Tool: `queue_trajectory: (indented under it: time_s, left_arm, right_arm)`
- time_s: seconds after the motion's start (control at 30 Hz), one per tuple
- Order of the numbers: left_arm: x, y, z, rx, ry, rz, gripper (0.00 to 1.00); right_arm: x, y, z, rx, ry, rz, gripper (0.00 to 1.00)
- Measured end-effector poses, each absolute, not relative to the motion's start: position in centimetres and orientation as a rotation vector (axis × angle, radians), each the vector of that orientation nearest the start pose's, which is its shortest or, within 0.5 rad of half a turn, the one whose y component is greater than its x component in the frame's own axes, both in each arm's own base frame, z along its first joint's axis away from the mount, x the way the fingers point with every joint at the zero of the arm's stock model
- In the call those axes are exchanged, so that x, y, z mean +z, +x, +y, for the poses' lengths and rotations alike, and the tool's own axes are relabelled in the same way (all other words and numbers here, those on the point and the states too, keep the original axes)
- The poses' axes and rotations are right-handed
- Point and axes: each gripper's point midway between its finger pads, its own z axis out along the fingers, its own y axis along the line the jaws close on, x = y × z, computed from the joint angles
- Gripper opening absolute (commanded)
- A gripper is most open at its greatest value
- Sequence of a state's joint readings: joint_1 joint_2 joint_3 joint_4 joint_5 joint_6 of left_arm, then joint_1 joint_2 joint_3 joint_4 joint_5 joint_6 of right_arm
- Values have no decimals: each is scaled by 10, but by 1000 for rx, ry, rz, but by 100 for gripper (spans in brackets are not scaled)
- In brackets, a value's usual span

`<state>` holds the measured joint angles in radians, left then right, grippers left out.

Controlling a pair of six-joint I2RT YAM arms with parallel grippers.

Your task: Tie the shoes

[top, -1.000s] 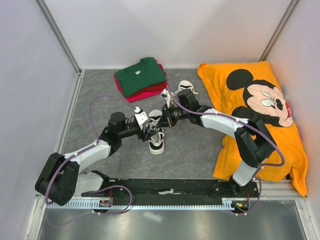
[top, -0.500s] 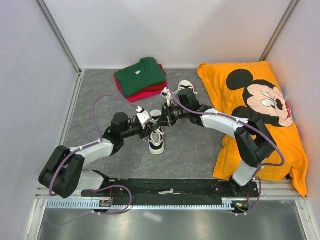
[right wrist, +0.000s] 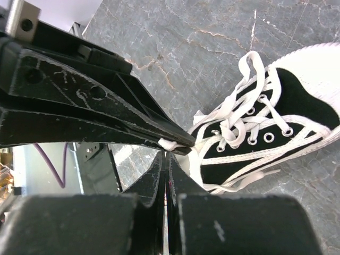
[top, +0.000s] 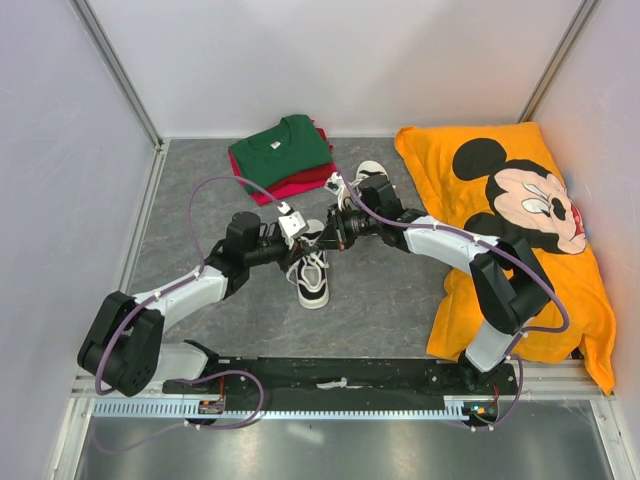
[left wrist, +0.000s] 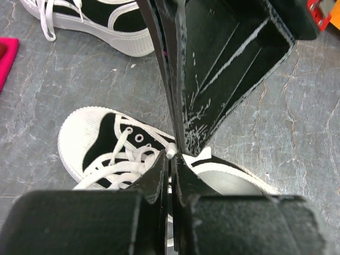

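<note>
Black canvas with a white toe cap, the near shoe (top: 313, 283) lies on the grey table (top: 390, 300) directly under both grippers, and the other shoe (top: 370, 177) sits further back. The left gripper (left wrist: 171, 161) is pressed together on a bit of white lace (right wrist: 169, 143) above the shoe's opening. The right gripper (right wrist: 166, 158) meets it tip to tip, its fingers closed too, though I cannot tell whether it holds the lace.

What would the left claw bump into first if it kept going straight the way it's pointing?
Most likely the right gripper. Its fingertips meet those of the left gripper just above the shoe, with a bit of white lace showing where they meet.
</note>
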<state>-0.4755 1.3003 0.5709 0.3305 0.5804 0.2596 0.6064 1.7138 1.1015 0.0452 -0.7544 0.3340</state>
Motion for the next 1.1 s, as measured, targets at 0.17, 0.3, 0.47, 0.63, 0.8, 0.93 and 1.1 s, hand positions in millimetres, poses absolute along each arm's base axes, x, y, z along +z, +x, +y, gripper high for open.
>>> queue_trajectory:
  time_s: [0.17, 0.3, 0.47, 0.63, 0.8, 0.93, 1.1]
  left_arm:
    - [120, 275, -245, -720, 1165, 1667, 2]
    - [109, 264, -243, -750, 1238, 1686, 4]
    - [103, 261, -243, -782, 1297, 1682, 5]
    - [104, 262, -246, -805, 1331, 1661, 5]
    - [105, 266, -246, -813, 1335, 1661, 6]
    - [105, 266, -246, -835, 1335, 1660, 6]
    - [106, 266, -247, -855, 1337, 1657, 6]
  right_arm:
    - [138, 279, 348, 1286, -865, 2078, 44]
    - [131, 271, 335, 1189, -1017, 1974, 52]
    - [142, 276, 333, 1093, -1173, 1783, 51]
    - [150, 279, 338, 1067, -1249, 1657, 50]
    - [146, 282, 343, 1064, -1284, 1604, 48]
    - [137, 280, 345, 1069, -1314, 1596, 45]
    - [131, 278, 347, 1075, -1344, 1581, 44]
